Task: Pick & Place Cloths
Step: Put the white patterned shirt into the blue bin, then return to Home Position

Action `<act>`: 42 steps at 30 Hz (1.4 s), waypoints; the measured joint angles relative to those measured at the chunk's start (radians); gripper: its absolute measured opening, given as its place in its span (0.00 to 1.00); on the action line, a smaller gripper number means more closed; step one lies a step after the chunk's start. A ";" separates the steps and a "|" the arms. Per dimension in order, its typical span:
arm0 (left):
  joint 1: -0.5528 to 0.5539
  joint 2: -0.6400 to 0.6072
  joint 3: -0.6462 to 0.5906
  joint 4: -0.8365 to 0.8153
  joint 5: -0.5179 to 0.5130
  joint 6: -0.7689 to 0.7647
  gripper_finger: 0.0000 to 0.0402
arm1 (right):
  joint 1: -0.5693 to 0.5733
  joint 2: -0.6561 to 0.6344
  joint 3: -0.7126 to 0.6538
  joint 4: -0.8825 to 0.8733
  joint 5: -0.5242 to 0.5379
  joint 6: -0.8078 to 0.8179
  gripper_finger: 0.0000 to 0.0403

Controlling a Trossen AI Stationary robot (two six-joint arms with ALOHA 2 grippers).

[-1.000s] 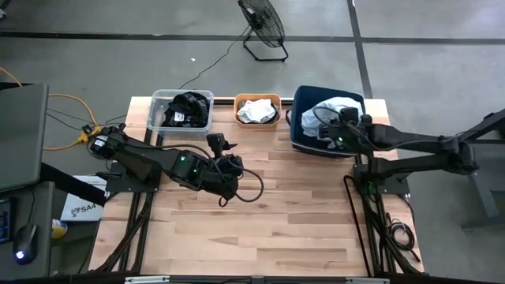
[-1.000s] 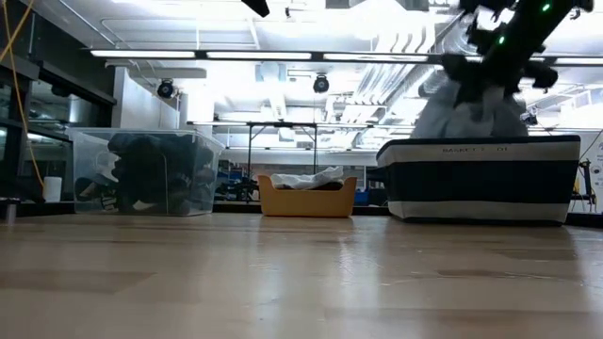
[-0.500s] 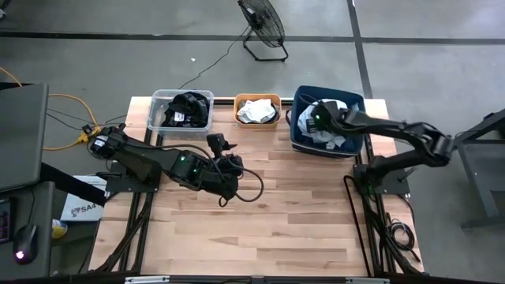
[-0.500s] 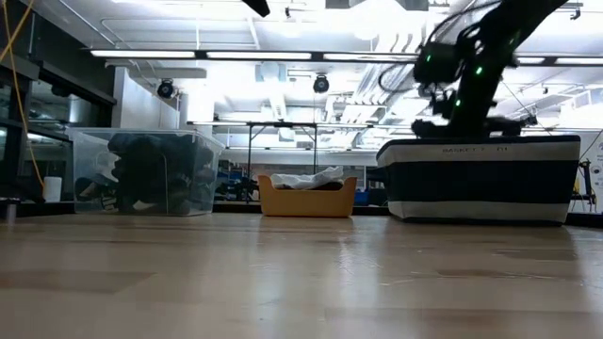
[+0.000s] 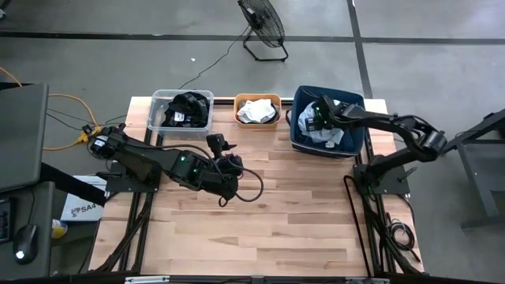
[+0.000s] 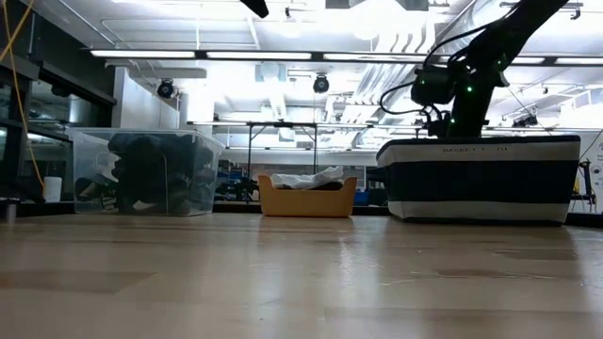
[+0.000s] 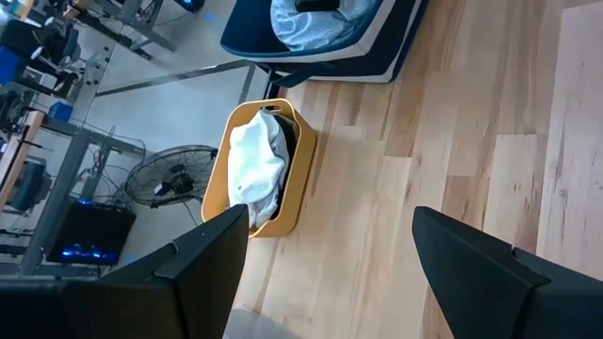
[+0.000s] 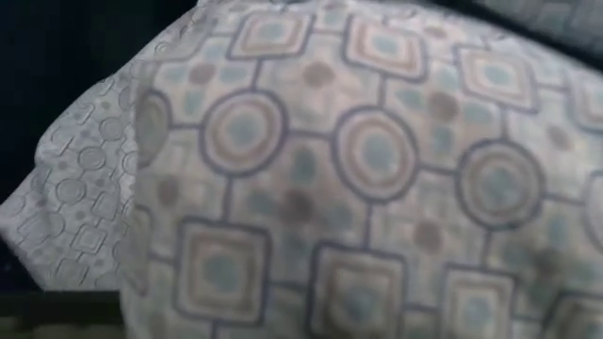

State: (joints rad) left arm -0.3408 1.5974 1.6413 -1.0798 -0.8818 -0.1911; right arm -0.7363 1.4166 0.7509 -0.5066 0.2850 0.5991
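Observation:
The cloths lie in three bins along the table's far edge. A black one with white lettering (image 5: 188, 110) fills the clear bin (image 5: 157, 101). A white one (image 5: 256, 110) lies in the orange bin (image 5: 257, 97). Pale ones (image 5: 335, 134) lie in the dark blue bin (image 6: 480, 179). My right gripper (image 5: 313, 120) reaches down into the left part of the dark blue bin, close over a pale cloth printed with circles and squares (image 8: 358, 169). The bin wall hides its tip in the low view. My left gripper (image 7: 330, 273) waits open above the table's middle, holding nothing.
Bare wooden tabletop (image 5: 276, 221) stretches from the bins to the near edge. My left arm (image 5: 158, 162) lies across the table's left half. A floor fan (image 5: 264, 24) stands beyond the far edge, and cables (image 5: 71, 118) lie off the left side.
My right gripper has swung toward the table's left across the dark blue bin, tipped steeper downward and sunk into the bin. The pale cloth that hung below it above the bin's rim a second ago no longer shows above the rim.

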 joint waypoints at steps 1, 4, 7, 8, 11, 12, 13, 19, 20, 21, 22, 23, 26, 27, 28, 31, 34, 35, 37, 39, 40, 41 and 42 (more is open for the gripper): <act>0.000 0.000 0.000 0.000 0.000 -0.004 0.73 | 0.006 -0.013 -0.001 -0.001 0.003 -0.002 0.43; 0.000 0.000 -0.001 -0.002 0.000 -0.023 0.73 | 0.027 -0.059 -0.004 -0.008 0.001 -0.027 0.52; 0.000 0.000 -0.001 -0.003 0.000 -0.028 0.73 | 0.043 -0.117 -0.004 -0.016 -0.008 -0.054 0.64; 0.000 0.000 -0.001 -0.003 0.000 -0.028 0.73 | 0.046 -0.138 -0.004 -0.020 -0.008 -0.061 0.68; 0.000 0.000 -0.001 -0.003 0.000 -0.028 0.73 | 0.051 -0.204 -0.005 -0.022 -0.022 -0.073 0.81; 0.000 0.000 -0.001 -0.003 0.000 -0.028 0.73 | 0.051 -0.225 -0.005 -0.024 -0.029 -0.077 0.85; 0.000 0.000 -0.001 -0.003 0.000 -0.028 0.73 | 0.051 -0.244 -0.005 -0.023 -0.039 -0.079 0.90; 0.000 0.000 -0.001 -0.003 0.021 -0.029 0.73 | 0.051 -0.355 -0.004 -0.064 -0.024 -0.073 0.96; 0.000 0.000 -0.001 -0.003 0.025 -0.030 0.73 | 0.051 -0.370 -0.004 -0.079 -0.022 -0.073 0.95; 0.000 0.000 -0.001 -0.003 0.027 -0.030 0.73 | 0.051 -0.386 -0.004 -0.091 -0.022 -0.073 0.94; 0.000 0.000 -0.001 -0.003 0.029 -0.030 0.73 | 0.051 -0.400 -0.004 -0.102 -0.022 -0.068 0.94; 0.000 0.000 -0.001 -0.003 0.035 -0.027 0.73 | 0.051 -0.415 -0.004 -0.118 -0.022 -0.059 0.94; 0.000 0.000 -0.001 -0.003 0.050 -0.024 0.73 | 0.051 -0.455 -0.003 -0.163 -0.019 -0.043 0.94; 0.000 0.000 -0.001 -0.004 0.054 -0.024 0.73 | 0.051 -0.467 -0.003 -0.180 -0.019 -0.036 0.94; 0.000 0.000 -0.001 -0.004 0.054 -0.024 0.73 | 0.051 -0.478 -0.003 -0.198 -0.019 -0.026 0.95; 0.000 0.000 -0.001 -0.004 0.055 -0.024 0.73 | 0.051 -0.515 -0.003 -0.239 -0.025 -0.018 0.95; 0.000 0.000 -0.001 -0.008 0.054 -0.023 0.73 | 0.064 -0.557 -0.003 -0.276 -0.031 -0.017 0.94; 0.000 0.000 -0.001 -0.015 0.053 -0.023 0.73 | 0.075 -0.573 -0.003 -0.294 -0.031 -0.010 0.94; 0.001 0.000 -0.001 -0.038 0.049 -0.023 0.73 | 0.099 -0.607 -0.003 -0.330 -0.022 0.013 0.95; 0.001 0.000 -0.002 -0.052 0.030 -0.031 0.73 | 0.128 -0.646 -0.003 -0.364 0.004 0.040 0.95; 0.001 0.000 -0.002 -0.056 0.023 -0.036 0.73 | 0.144 -0.665 -0.002 -0.375 0.021 0.057 0.95; 0.001 0.000 -0.002 -0.056 0.013 -0.040 0.73 | 0.160 -0.682 -0.002 -0.382 0.038 0.074 0.95; 0.001 0.000 -0.002 -0.053 0.008 -0.040 0.73 | 0.177 -0.699 -0.002 -0.386 0.052 0.085 0.94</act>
State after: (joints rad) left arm -0.3397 1.5970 1.6398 -1.1331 -0.8740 -0.2310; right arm -0.5593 0.7174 0.7490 -0.8921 0.3373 0.6840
